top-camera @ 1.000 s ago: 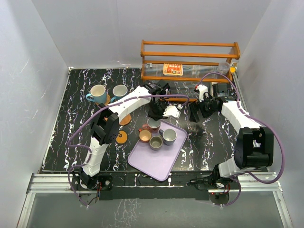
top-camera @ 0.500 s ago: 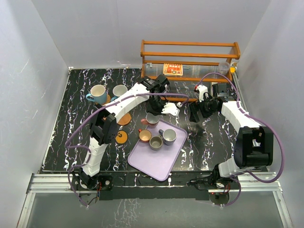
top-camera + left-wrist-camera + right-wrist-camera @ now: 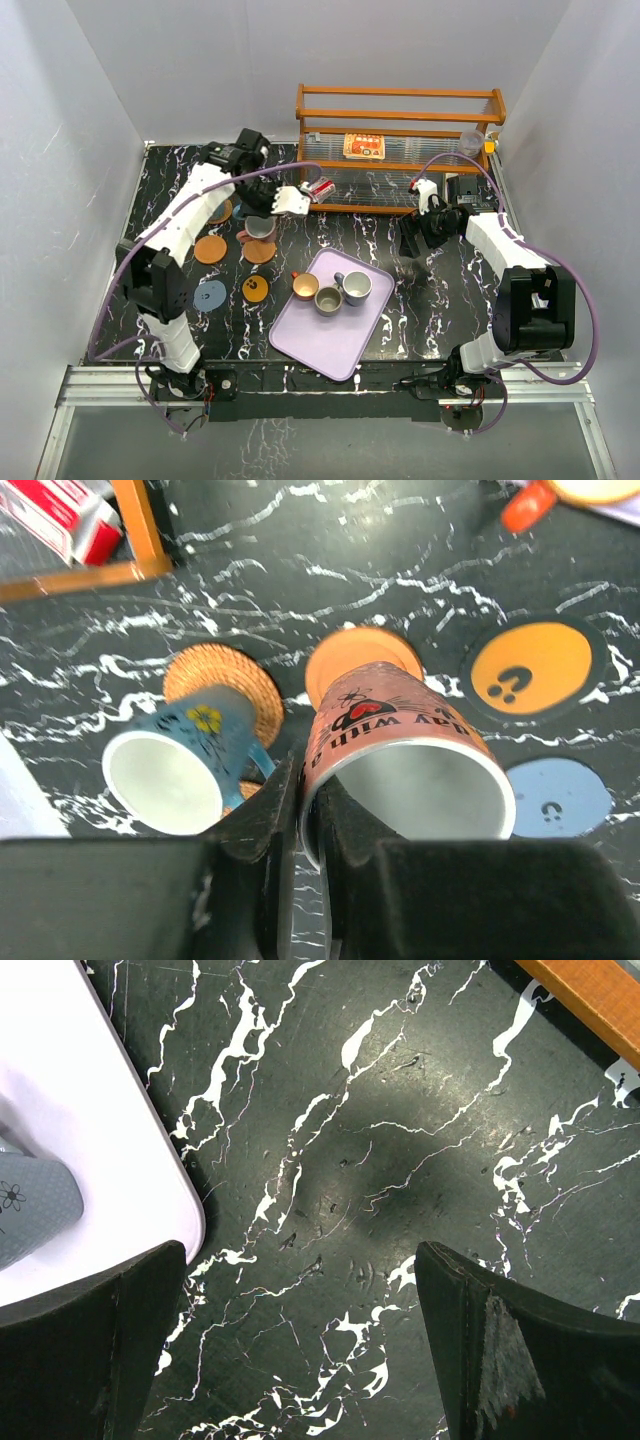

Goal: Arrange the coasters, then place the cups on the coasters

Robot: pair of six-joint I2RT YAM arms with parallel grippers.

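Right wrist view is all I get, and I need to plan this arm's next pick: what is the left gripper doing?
Observer: The left gripper is shut on the rim of the pink cup, whose base is in the air above the coasters.
Operator: How many cups are on the tray?
Observer: Three stand on the lilac tray: the orange-lined cup, the olive cup and the grey cup.
Operator: Which coasters are bare?
Observer: Four: both plain orange coasters, the grey-blue coaster and the dotted coaster.
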